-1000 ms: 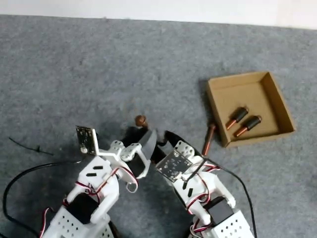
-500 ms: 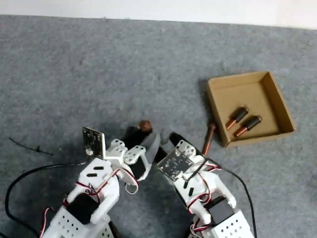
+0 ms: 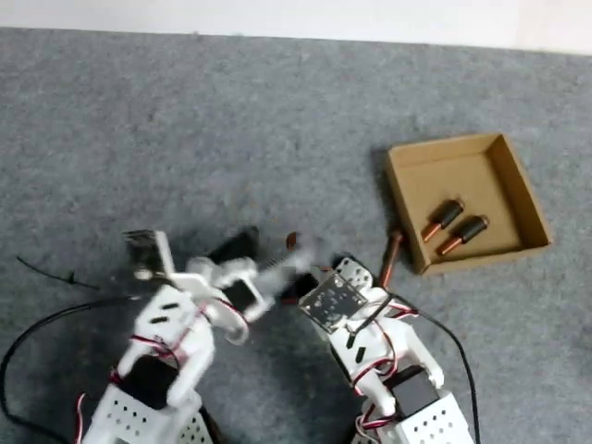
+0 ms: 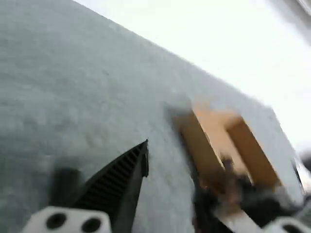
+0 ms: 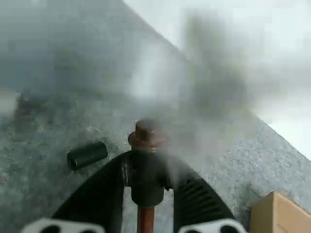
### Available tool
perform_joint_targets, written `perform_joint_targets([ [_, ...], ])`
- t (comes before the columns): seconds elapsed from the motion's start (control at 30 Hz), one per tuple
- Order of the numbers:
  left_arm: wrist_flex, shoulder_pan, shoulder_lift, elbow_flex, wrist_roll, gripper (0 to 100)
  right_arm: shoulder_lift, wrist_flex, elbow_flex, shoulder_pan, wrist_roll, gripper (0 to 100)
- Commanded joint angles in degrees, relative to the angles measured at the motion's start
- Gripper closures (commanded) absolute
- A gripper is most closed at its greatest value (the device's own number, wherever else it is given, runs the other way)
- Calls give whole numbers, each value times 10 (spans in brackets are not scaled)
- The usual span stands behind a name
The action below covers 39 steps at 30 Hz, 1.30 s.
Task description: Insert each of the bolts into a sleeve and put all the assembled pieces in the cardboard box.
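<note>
Your right jaws are clenched on a sleeve (image 5: 146,187) with a bolt (image 5: 146,137) through it, well apart from the box (image 3: 400,199), and a loose sleeve (image 5: 87,154) lies on the surface (image 3: 277,120) even farther from the box. Inside the box you have two assembled pieces (image 3: 442,219) side by side, and a second bolt (image 3: 389,261) lies just outside its wall. Your left jaws are blurred, but they are released.

White arms (image 3: 171,326), black ribbed tool (image 5: 146,167), black cables (image 3: 55,321)
</note>
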Motion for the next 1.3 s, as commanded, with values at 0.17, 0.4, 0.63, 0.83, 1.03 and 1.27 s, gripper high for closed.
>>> perform_joint_targets([
  [0.17, -10, -73, -7, -37, 25, 518, -10, -22, 86, 68, -1, 994],
  [0.4, -11, -73, -7, -30, 25, 608, -10, -22, 86, 104, -1, 994],
  [0.63, -11, -99, -7, -29, 21, 993, -8, -22, 86, 153, -1, 994],
  [0.83, -23, -173, -7, -28, 21, 998, -7, -19, 86, 204, -18, 994],
  [1.03, -110, -174, -2, 25, -18, 993, -7, -23, 86, 262, -115, 994],
  [1.27, -82, -173, -1, 24, -84, 993, -2, -93, 84, 275, -124, 994],
])
